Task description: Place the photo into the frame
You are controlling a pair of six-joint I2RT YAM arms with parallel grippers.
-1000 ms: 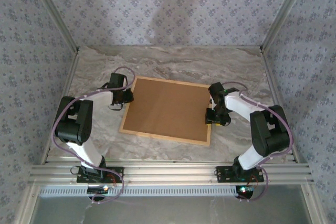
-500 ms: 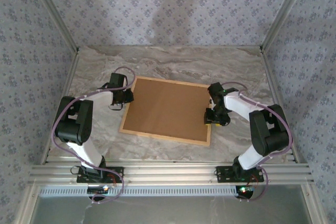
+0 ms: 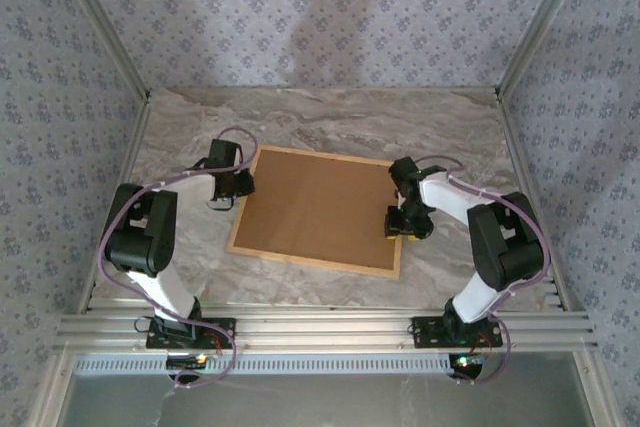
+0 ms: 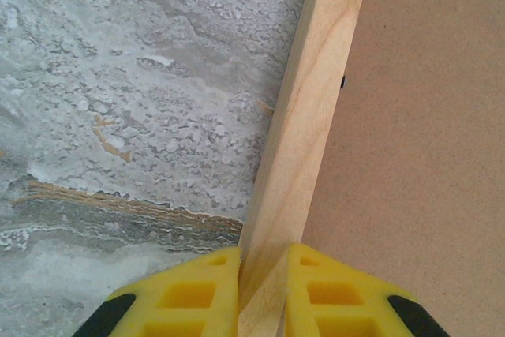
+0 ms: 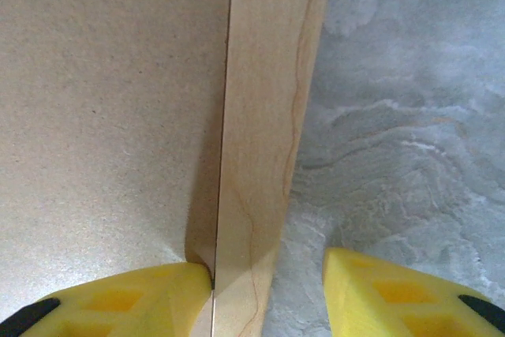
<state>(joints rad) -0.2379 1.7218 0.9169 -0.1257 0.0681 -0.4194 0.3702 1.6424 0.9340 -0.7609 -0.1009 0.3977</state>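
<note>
1. Marble-look table (image 3: 300,117), wallpapered walls; we saw the frame (image 3: 314,263) lying flat mid-table, back side up, with the brown backing board (image 3: 320,207) filling it.
2. Left gripper (image 4: 262,262) was narrow, pinching the frame's left rail, both fingers touching the wood.
3. Right gripper (image 5: 267,264) straddled the right rail loosely. Its inner finger sat on the board against the rail and its outer finger stood apart over the table, so it gripped nothing.
4. Each rail ran straight ahead of its pincer. The frame's long axis lay crosswise between the arms, each arm nearest its own side.
</note>
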